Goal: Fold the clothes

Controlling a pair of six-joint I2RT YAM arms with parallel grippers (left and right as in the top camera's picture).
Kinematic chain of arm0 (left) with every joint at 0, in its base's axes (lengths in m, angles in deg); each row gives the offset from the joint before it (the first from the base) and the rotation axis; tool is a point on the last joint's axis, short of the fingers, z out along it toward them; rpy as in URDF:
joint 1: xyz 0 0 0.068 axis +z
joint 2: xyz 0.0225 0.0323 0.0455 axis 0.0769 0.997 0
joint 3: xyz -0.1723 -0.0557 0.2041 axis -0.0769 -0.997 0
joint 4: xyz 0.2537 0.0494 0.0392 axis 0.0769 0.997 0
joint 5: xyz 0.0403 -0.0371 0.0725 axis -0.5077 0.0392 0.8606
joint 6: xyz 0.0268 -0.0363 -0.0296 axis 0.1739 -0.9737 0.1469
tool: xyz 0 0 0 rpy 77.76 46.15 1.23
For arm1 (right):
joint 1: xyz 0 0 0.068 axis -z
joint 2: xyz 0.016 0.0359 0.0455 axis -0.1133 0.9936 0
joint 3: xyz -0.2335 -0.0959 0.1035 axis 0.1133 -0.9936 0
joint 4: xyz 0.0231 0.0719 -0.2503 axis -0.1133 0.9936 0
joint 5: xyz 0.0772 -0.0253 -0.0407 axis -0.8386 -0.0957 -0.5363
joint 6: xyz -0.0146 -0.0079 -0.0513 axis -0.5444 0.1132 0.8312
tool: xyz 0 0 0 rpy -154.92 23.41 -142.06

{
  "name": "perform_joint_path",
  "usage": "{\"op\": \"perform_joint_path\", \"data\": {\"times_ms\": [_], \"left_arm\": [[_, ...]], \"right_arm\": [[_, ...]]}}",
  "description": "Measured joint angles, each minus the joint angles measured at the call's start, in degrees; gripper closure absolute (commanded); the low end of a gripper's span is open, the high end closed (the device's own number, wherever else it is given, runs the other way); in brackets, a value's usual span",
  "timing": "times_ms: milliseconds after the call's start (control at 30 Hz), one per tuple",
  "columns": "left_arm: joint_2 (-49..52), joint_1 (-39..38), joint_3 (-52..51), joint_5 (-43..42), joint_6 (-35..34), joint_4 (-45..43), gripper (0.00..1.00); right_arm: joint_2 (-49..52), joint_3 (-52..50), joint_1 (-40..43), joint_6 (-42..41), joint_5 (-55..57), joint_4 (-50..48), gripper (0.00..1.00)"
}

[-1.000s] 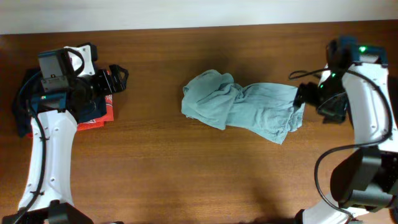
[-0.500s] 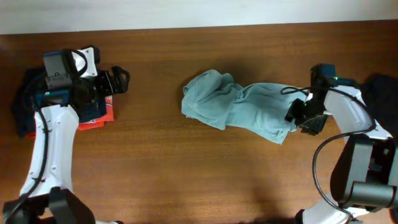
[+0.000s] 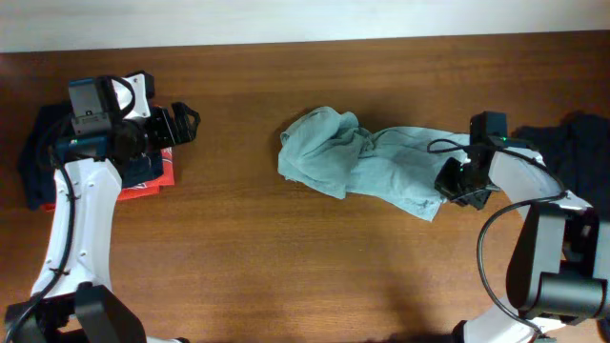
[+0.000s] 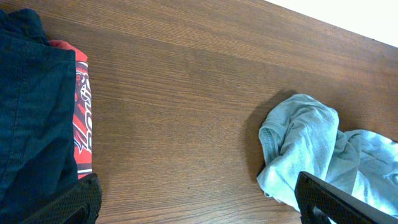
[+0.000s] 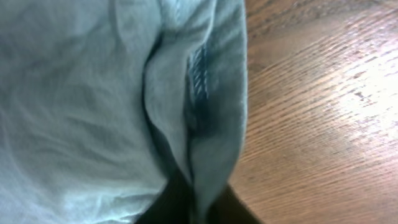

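Right pincer (image 3: 456, 181) is almost closed, its fingers (image 5: 163, 208) pinching a hem fold of the pale grey-blue T-shirt (image 3: 367, 162); the shirt lies crumpled mid-desk (image 3: 286, 276), trailing toward the right edge; left pincer (image 4: 199, 186) gapes wide and empty near the left edge, beside the folded navy and red garments (image 4: 37, 112); a dark loose garment (image 3: 577, 143) lies at the right edge.

Bright, even light; soft shadow hugging T-shirt (image 3: 367, 164). Right wrist view: cloth close-up blurry, glare on table (image 5: 348, 106) at right.
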Motion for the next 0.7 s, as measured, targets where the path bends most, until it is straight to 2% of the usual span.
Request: {"op": "perform_joint_path", "data": {"times_ms": [133, 233, 500, 700], "left_arm": [[0.00, 0.00, 0.00, 0.00, 0.00, 0.00, 0.01], [0.00, 0.00, 0.00, 0.00, 0.00, -0.02, 0.01], [0.00, 0.00, 0.00, 0.02, 0.00, 0.00, 0.01], [0.00, -0.98, 0.00, 0.04, 0.00, 0.00, 0.01]], "right_arm": [[0.00, 1.60, 0.00, 1.07, 0.04, 1.64, 0.96], [0.07, 9.01, 0.00, 2.58, 0.15, 8.90, 0.96], [-0.22, 43.01, 0.00, 6.78, 0.50, 33.05, 0.96], [-0.68, 63.73, -0.02, 8.28, 0.46, 43.91, 0.96]]}}
